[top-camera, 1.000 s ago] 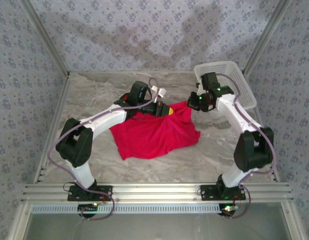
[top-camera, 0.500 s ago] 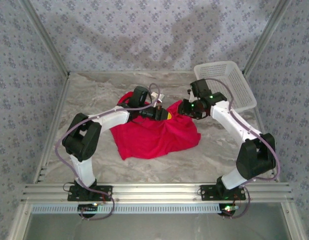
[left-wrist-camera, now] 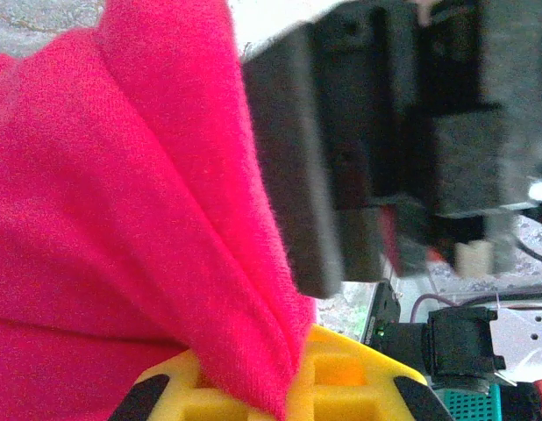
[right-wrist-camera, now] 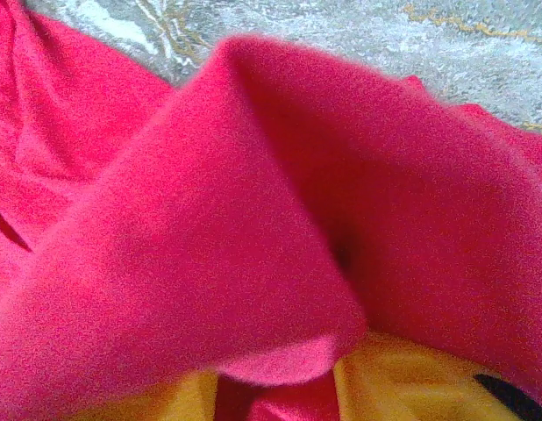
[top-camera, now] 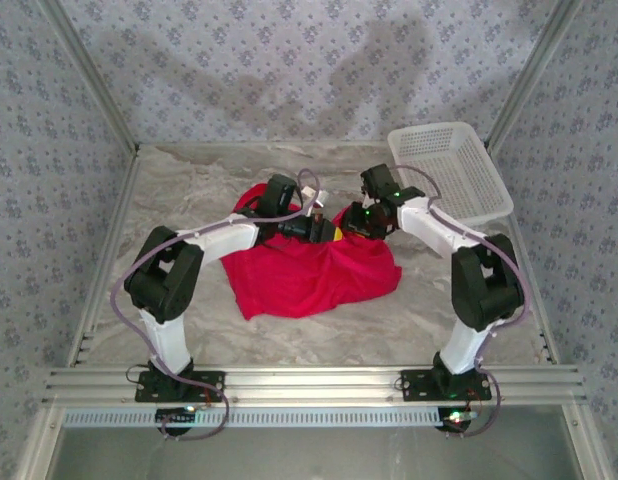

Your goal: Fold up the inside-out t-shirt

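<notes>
The inside-out t-shirt (top-camera: 309,275) is a bright red crumpled heap in the middle of the marble table (top-camera: 189,180). My left gripper (top-camera: 324,228) is at its far edge, shut on a ridge of red cloth that runs down between the yellow fingers (left-wrist-camera: 359,381). My right gripper (top-camera: 355,218) is close beside it on the right, and its black body (left-wrist-camera: 385,140) looms in the left wrist view. In the right wrist view its yellow fingers (right-wrist-camera: 402,377) stand apart, open, and a thick fold of the shirt (right-wrist-camera: 218,228) bulges over the gap.
A white mesh basket (top-camera: 451,170) lies tilted at the back right, next to the right arm's forearm. Patterned walls close in the table on three sides. An aluminium rail (top-camera: 309,385) carries both arm bases along the near edge.
The right gripper has swung left from beside the basket to the shirt's far edge and has parted its jaws. The left gripper came down a little and stayed shut on the cloth.
</notes>
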